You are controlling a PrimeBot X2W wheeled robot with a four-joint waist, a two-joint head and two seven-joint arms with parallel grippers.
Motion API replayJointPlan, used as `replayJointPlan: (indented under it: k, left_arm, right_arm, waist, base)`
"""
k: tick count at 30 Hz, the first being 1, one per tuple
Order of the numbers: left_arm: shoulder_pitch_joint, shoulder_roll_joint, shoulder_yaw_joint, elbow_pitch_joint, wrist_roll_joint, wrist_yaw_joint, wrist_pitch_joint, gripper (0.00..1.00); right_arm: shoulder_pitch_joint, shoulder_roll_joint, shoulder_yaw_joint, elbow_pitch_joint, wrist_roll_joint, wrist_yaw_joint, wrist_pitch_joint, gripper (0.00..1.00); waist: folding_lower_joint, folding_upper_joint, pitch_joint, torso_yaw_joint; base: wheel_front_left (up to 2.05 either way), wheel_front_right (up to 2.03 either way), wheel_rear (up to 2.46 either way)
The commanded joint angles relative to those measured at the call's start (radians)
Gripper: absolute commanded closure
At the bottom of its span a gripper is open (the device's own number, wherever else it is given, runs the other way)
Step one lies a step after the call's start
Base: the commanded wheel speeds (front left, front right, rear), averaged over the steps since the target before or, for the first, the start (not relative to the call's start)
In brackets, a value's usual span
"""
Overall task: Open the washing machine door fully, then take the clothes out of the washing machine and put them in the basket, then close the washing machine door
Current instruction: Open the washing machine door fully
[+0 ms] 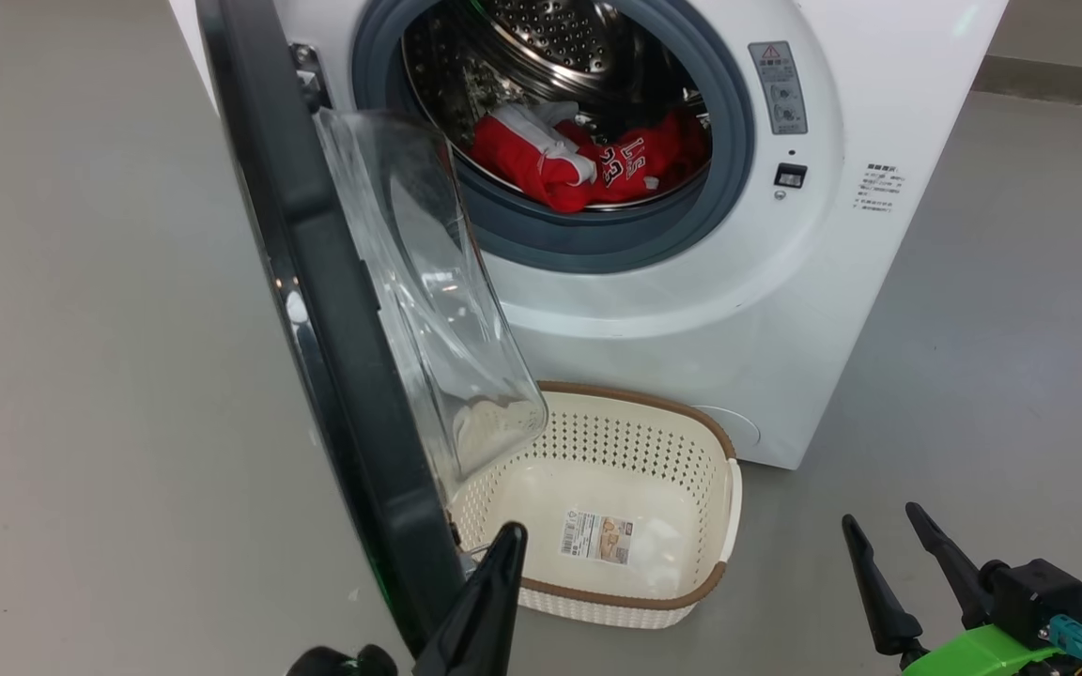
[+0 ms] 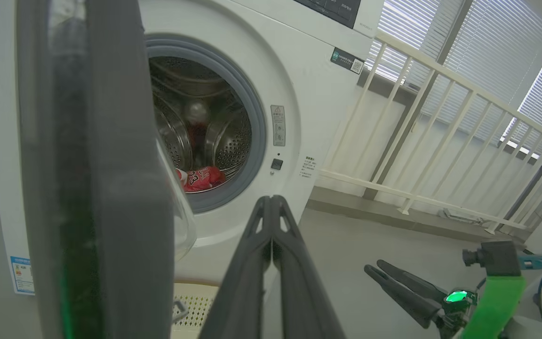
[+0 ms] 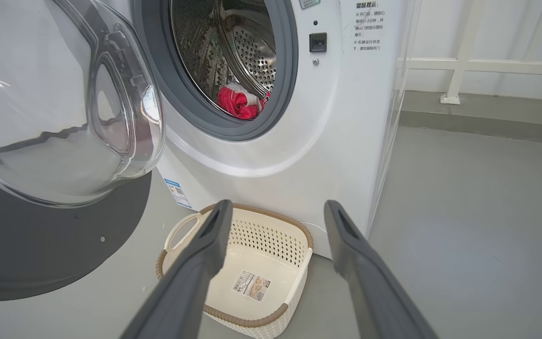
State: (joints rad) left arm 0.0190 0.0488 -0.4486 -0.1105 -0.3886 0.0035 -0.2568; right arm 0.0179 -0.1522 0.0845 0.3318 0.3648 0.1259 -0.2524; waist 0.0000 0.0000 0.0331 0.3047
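Clothes (image 1: pixel 588 164) are lying red and bunched low in the washer (image 1: pixel 738 357). The door (image 1: pixel 316 282) is standing open to the left, its glass bulge hanging over the left side of the basket (image 1: pixel 640 601). The basket is sitting on the floor (image 1: pixel 81 376) just in front of the washer. The left tool (image 2: pixel 271 207) is pressing its fingers together just beside the door's near edge. The right tool (image 1: pixel 882 521) is holding its fingers spread wide, right of the basket.

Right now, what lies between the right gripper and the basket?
Bare grey floor separates the right gripper from the basket; the head view shows it.
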Motion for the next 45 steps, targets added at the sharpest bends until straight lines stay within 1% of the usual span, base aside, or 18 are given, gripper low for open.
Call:
replayJointPlan:
  k: [1, 5, 9, 18, 26, 33, 39, 45]
  left_arm:
    - [-0.027, 0.001, 0.021, 0.011, -0.019, 0.014, -0.005, 1.00]
    - [-0.039, 0.001, 0.026, 0.084, -0.038, 0.028, -0.005, 1.00]
    - [-0.050, 0.001, 0.041, 0.119, -0.051, 0.036, -0.005, 1.00]
    - [-0.048, 0.001, 0.097, 0.149, -0.055, 0.048, -0.005, 1.00]
    - [-0.028, 0.001, 0.149, 0.146, -0.042, 0.053, -0.005, 1.00]
    - [0.005, 0.001, 0.241, 0.136, -0.022, 0.060, -0.005, 1.00]
    - [0.019, 0.001, 0.348, 0.132, 0.004, 0.056, -0.005, 1.00]
    - [0.010, 0.002, 0.456, 0.149, 0.023, 0.042, -0.005, 1.00]
  right_arm:
    - [-0.024, -0.012, 0.023, -0.026, -0.010, 0.005, -0.009, 0.00]
    - [-0.026, -0.011, 0.022, -0.027, -0.011, 0.005, -0.009, 0.00]
    - [-0.028, -0.012, 0.021, -0.028, -0.011, 0.005, -0.009, 0.00]
    - [-0.034, -0.010, 0.016, -0.031, -0.014, 0.005, -0.009, 0.00]
    - [-0.032, -0.008, 0.017, -0.032, -0.016, 0.005, -0.009, 0.00]
    - [-0.033, -0.004, 0.017, -0.032, -0.016, 0.005, -0.009, 0.00]
    - [-0.034, -0.002, 0.020, -0.033, -0.018, 0.005, -0.009, 0.00]
    - [-0.040, -0.003, 0.027, -0.033, -0.017, 0.005, -0.009, 0.00]
  waist:
    - [0.0000, 0.0000, 0.004, 0.000]
    - [0.0000, 0.0000, 0.008, 0.000]
    - [0.0000, 0.0000, 0.012, 0.004]
    - [0.0000, 0.0000, 0.018, 0.019]
    - [0.0000, 0.0000, 0.020, 0.042]
    - [0.0000, 0.0000, 0.021, 0.065]
    - [0.0000, 0.0000, 0.022, 0.077]
    - [0.0000, 0.0000, 0.030, 0.078]
  base:
    - [0.00, 0.00, 0.00]
    - [0.00, 0.00, 0.00]
    - [0.00, 0.00, 0.00]
    - [0.00, 0.00, 0.00]
    - [0.00, 0.00, 0.00]
    - [0.00, 0.00, 0.00]
    - [0.00, 0.00, 0.00]
    - [0.00, 0.00, 0.00]
